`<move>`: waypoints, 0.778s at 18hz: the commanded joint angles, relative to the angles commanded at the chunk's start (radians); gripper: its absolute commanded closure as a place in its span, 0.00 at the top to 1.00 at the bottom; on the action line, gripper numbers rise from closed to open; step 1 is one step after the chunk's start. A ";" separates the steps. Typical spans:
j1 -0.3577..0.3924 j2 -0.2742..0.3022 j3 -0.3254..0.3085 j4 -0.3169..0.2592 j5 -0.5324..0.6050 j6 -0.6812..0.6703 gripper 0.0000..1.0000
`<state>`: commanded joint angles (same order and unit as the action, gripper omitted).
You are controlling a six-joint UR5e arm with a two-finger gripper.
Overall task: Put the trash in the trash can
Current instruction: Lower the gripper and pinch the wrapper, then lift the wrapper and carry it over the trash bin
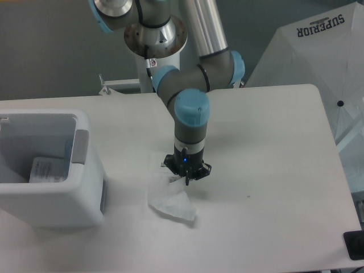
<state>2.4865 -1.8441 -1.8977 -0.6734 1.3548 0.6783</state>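
**Hand closed on the plastic bag, low over the desk**

The hand (pixel 186 180) points straight down, its fingers drawn together and pinching the upper edge of the clear plastic bag (pixel 170 200). The bag hangs from the fingertips and spreads out below and to the left of them, wrinkled, with its lower part lying on the desk (pixel 267 170). A small blue light shows on the black body of the hand just above the fingers.

Above the hand rises the grey wrist with its light-blue cap, joined to the rest of the arm (pixel 190 85), which runs up and back to the base at the far edge of the desk.

Left of the bag, well apart from it, stands the white trash can (pixel 54 196), boxy with rounded corners and a grey panel on the side facing the hand. Its top is open, and inside lies something with a white printed label (pixel 46 169); what that item is cannot be told from here.

At the right edge of the view, beyond the desk, is a white umbrella (pixel 318 51) printed with the word SUPERIOR.
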 joint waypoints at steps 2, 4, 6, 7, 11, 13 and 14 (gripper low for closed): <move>0.017 0.035 0.046 -0.002 -0.060 -0.060 0.15; 0.023 0.077 0.081 0.002 -0.100 -0.114 0.15; 0.026 0.120 0.129 0.006 -0.141 -0.129 0.15; 0.031 0.137 0.158 0.006 -0.157 -0.134 0.15; 0.029 0.190 0.290 0.006 -0.250 -0.241 0.15; 0.029 0.213 0.328 0.006 -0.310 -0.266 0.15; 0.025 0.227 0.336 0.009 -0.341 -0.261 0.15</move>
<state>2.5112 -1.6170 -1.5617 -0.6642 1.0143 0.4172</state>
